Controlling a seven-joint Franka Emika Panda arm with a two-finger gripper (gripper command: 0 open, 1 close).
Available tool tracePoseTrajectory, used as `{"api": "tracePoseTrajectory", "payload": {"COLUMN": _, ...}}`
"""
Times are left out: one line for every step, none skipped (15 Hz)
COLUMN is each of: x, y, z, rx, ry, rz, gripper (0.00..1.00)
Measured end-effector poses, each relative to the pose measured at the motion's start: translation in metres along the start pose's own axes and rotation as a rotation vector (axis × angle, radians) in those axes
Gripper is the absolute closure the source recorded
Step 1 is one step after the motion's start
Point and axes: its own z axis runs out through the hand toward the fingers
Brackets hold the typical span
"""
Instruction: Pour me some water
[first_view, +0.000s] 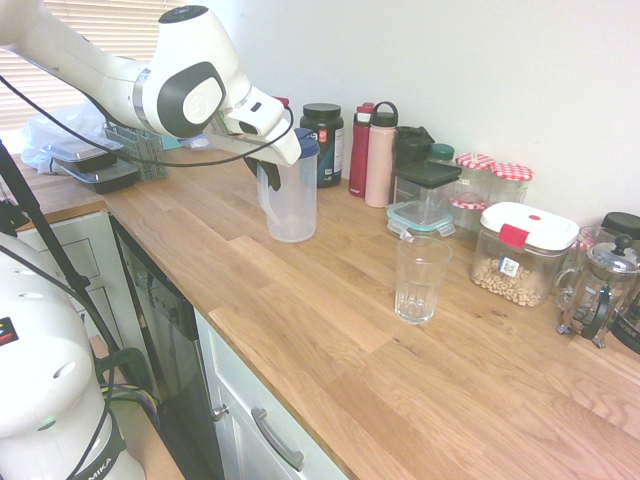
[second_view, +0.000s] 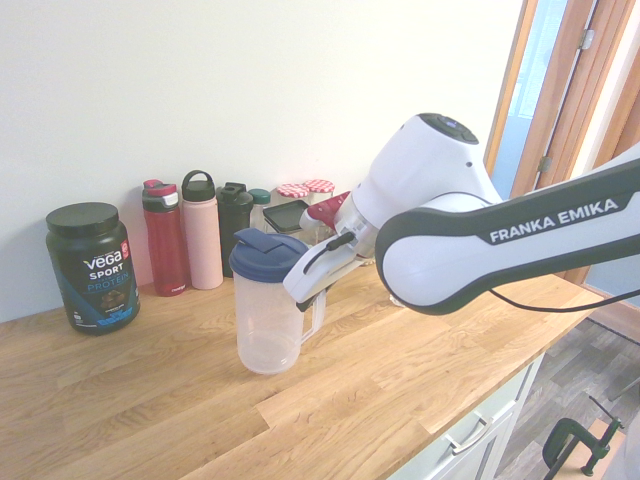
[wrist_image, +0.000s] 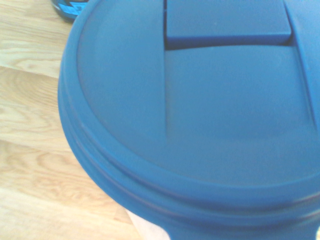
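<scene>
Item: clear plastic jug (first_view: 291, 200) with blue lid (wrist_image: 200, 125), standing on wooden counter (first_view: 330, 330), left of centre in the first exterior view. Appears to rest on the wood, upright; lid on, flap seemingly down. Contents hard to judge; looks near empty or clear.

Gripper (second_view: 318, 283): clenched on the jug's handle, at the side of the jug, just under the lid.

Item: empty ribbed drinking glass (first_view: 421, 278), upright, right of the jug and nearer the front edge, well apart from it. No water visible inside.

Progress, as judged: jug grasped; already carried to the glass and tipped, now set back down. Left to do: let go of the handle, back away.

Back row, along the wall: black tub (second_view: 93, 266), label reading "VEGA SPORT PROTEIN"; red bottle (second_view: 164, 238); pink bottle (second_view: 201, 230); black bottle (second_view: 234, 225); no print legible on these. Arm marked "FRANKA EMIKA".

Far right: lidded canister (first_view: 522, 253) with small label, unreadable; French press (first_view: 598, 290).
</scene>
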Motion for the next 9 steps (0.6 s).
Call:
{"api": "tracePoseTrajectory", "payload": {"x": -0.0003, "y": -0.0002, "z": 0.004, "rx": 0.001, "ry": -0.001, "rz": 0.005, "gripper": 1.0}}
{"api": "tracePoseTrajectory", "payload": {"x": -0.001, "y": -0.0002, "z": 0.0076, "rx": 0.0, "ry": -0.006, "rz": 0.01, "gripper": 0.0}}
{"api": "tracePoseTrajectory", "payload": {"x": -0.0007, "y": -0.0005, "z": 0.0091, "rx": 0.001, "ry": -0.007, "rz": 0.016, "gripper": 0.0}}
{"api": "tracePoseTrajectory", "payload": {"x": 0.0, "y": -0.0007, "z": 0.0096, "rx": 0.002, "ry": -0.008, "rz": 0.022, "gripper": 0.0}}
{"api": "tracePoseTrajectory", "payload": {"x": 0.0006, "y": -0.0003, "z": 0.0096, "rx": 0.002, "ry": -0.008, "rz": 0.028, "gripper": 0.0}}
{"api": "tracePoseTrajectory", "payload": {"x": 0.0013, "y": 0.0001, "z": 0.0097, "rx": 0.002, "ry": -0.008, "rz": 0.032, "gripper": 0.0}}
{"api": "tracePoseTrajectory", "payload": {"x": 0.0016, "y": 0.0003, "z": 0.0103, "rx": 0.001, "ry": -0.009, "rz": 0.034, "gripper": 0.0}}
{"api": "tracePoseTrajectory", "payload": {"x": 0.002, "y": 0.0001, "z": 0.011, "rx": 0.003, "ry": -0.008, "rz": 0.036, "gripper": 0.0}}
{"api": "tracePoseTrajectory", "payload": {"x": 0.0024, "y": -0.0002, "z": 0.0115, "rx": 0.004, "ry": -0.007, "rz": 0.038, "gripper": 0.0}}
